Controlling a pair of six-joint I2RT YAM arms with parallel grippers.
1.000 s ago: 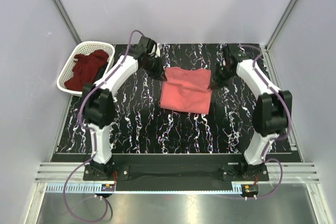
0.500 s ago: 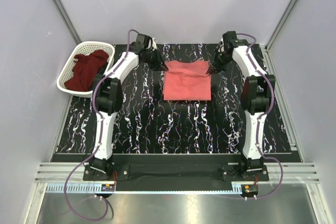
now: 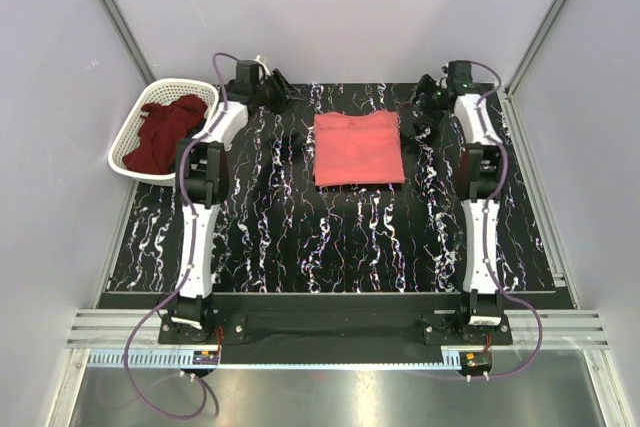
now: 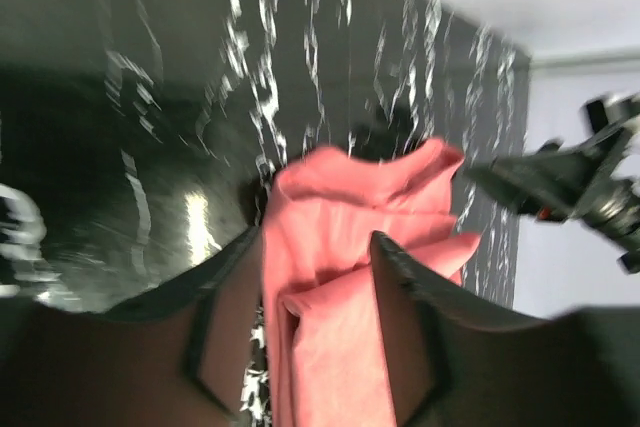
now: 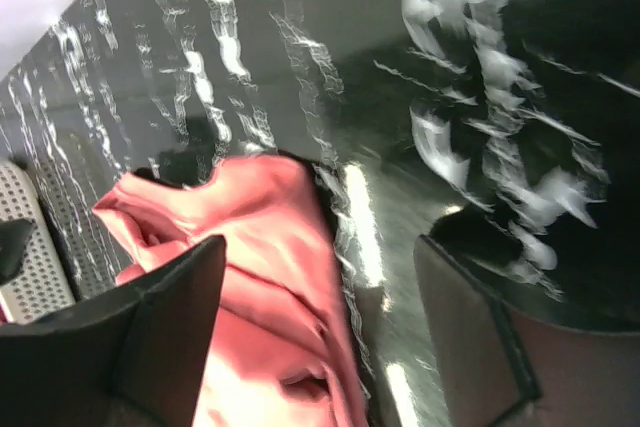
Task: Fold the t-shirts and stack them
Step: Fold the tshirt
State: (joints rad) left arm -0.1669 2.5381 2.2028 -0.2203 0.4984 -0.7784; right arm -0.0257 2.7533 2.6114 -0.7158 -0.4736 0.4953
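L hand [image 4: 315, 237], R hand [image 5: 320, 242] open, stretched far

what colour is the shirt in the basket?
Dark maroon. The shirt lies bunched in the white basket; the top external view shows it best.

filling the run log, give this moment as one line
pink shirt folded on table | maroon shirt bunched in basket | left gripper open, off the cloth | right gripper open, off the cloth
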